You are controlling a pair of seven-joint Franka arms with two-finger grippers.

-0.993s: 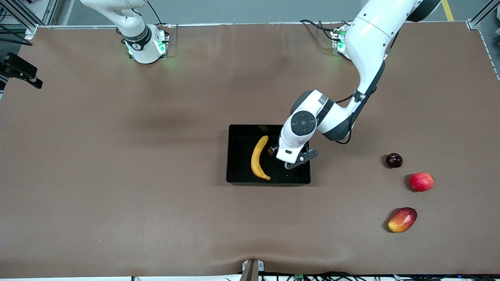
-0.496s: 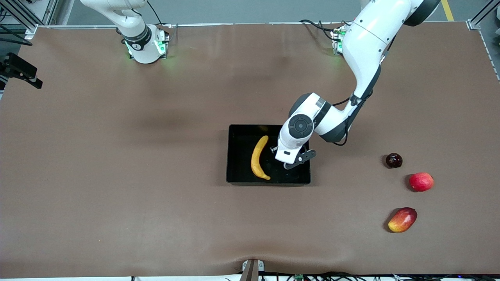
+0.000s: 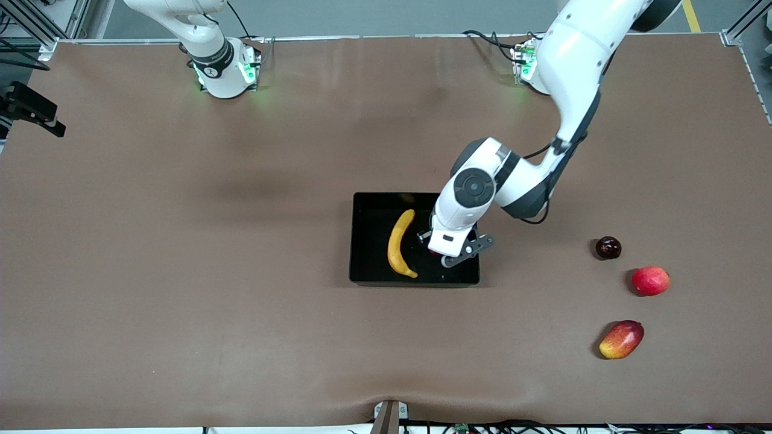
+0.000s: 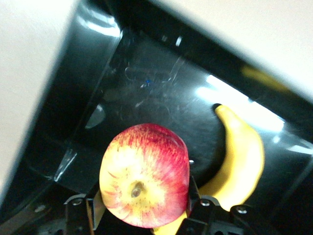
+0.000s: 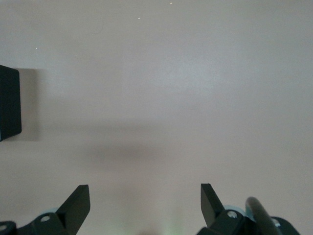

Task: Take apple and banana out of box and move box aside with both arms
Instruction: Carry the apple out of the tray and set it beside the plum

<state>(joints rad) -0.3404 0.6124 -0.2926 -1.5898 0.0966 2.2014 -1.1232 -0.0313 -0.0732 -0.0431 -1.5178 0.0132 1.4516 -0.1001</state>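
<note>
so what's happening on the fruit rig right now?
The left arm's tool is down in the black box, shut on the apple, which the left wrist view shows between its fingers. The banana lies in the box beside it. The right arm waits near its base, its tool open over bare table. A dark plum-like fruit, a pinkish-red fruit and a mango sit out on the table toward the left arm's end.

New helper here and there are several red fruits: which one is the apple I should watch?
Find the black box mid-table with the banana in it. The apple is there, clamped in the left gripper: red streaked with yellow, unlike the three fruits on the bare table.
</note>
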